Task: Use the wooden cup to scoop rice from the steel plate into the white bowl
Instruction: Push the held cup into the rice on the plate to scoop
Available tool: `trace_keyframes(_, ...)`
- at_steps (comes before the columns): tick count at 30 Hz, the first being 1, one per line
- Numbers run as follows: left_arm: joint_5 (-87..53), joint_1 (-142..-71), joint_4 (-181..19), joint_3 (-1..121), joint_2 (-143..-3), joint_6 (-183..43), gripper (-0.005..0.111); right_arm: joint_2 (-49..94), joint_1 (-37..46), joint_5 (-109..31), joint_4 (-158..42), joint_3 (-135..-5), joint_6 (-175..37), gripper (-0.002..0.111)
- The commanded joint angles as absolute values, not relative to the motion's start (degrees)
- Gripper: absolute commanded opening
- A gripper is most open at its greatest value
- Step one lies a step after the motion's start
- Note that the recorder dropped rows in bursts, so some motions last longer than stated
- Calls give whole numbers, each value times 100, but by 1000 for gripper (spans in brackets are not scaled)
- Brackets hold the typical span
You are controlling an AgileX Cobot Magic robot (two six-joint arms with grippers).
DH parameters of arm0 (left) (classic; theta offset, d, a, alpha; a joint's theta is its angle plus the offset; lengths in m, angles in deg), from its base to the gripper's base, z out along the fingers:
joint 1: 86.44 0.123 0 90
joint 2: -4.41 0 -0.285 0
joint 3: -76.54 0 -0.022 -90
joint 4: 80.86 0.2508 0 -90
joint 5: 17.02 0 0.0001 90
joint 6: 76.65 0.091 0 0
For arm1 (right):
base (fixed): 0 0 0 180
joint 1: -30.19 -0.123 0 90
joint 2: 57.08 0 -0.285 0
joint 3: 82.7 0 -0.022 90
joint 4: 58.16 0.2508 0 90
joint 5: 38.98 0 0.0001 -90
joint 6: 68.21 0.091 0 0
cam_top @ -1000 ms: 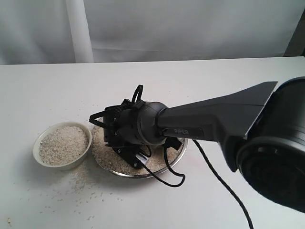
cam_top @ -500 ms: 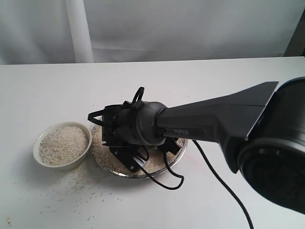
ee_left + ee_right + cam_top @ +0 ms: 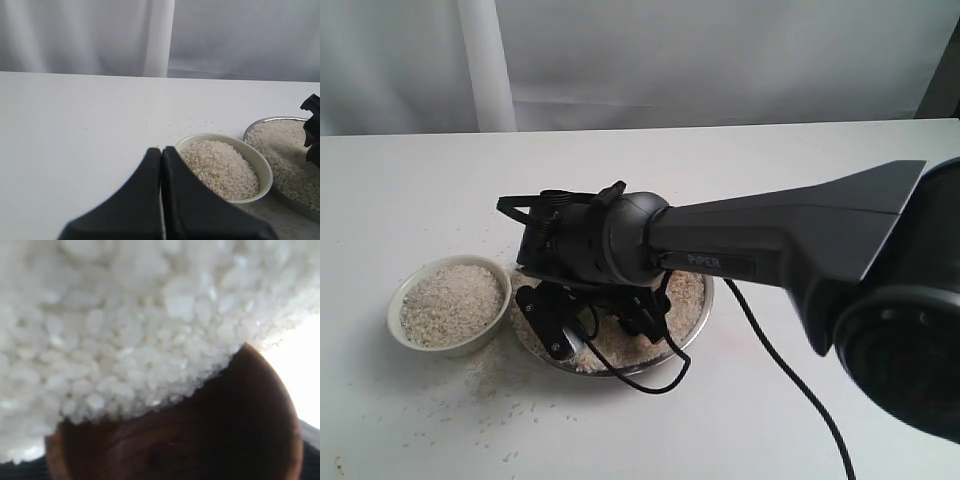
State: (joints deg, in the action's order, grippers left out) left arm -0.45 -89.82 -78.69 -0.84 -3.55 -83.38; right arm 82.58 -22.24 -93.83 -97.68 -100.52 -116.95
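The steel plate [image 3: 697, 318] lies mid-table with rice [image 3: 686, 290] spread in it. My right gripper [image 3: 592, 326] reaches down into the plate's middle, its fingers set around the wooden cup, which the arm hides from the exterior view. The right wrist view shows the wooden cup [image 3: 200, 435] from very close, its dark inside up against a mass of rice [image 3: 125, 315]. The white bowl [image 3: 392, 318] stands left of the plate, heaped with rice [image 3: 450, 300]. My left gripper [image 3: 161, 150] is shut and holds nothing, just short of the white bowl [image 3: 261, 169]; the steel plate [image 3: 277, 119] lies beyond.
Loose grains [image 3: 490, 400] are scattered on the white table in front of the bowl. A black cable [image 3: 775, 355] trails from the right arm across the table to the front right. A white post [image 3: 485, 65] and a curtain stand at the back.
The right wrist has turned, and its fingers have swung left across the plate toward the bowl side. The bowl and the plate have stayed put.
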Motion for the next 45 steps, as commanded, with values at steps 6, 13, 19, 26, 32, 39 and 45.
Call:
trace_keyframes(6, -67, -9006, -7896, -68, -338, -8354, 0, 8217, -2249, -9143, -9065, -10096, -11571, 0)
trace_keyframes(13, -67, -9006, -7896, -68, -338, -8354, 0, 8217, -2238, -8931, -9034, -10096, -10980, 0)
trace_keyframes(19, -67, -9006, -7896, -68, -338, -8372, 0, 8217, -2227, -8885, -9034, -10096, -10526, 0)
trace_keyframes(26, -67, -9006, -7896, -68, -338, -8372, 0, 8208, -2227, -8672, -9034, -10096, -9961, 0)
trace_keyframes(32, -67, -9006, -7896, -68, -338, -8360, 0, 8208, -2227, -8463, -9034, -10096, -9452, 0)
trace_keyframes(39, -67, -9006, -7896, -68, -338, -8360, 0, 8195, -2160, -8291, -9009, -10096, -8810, 0)
trace_keyframes(45, -67, -9006, -7896, -68, -338, -8374, 0, 8103, -2103, -8169, -9020, -10084, -8172, 0)
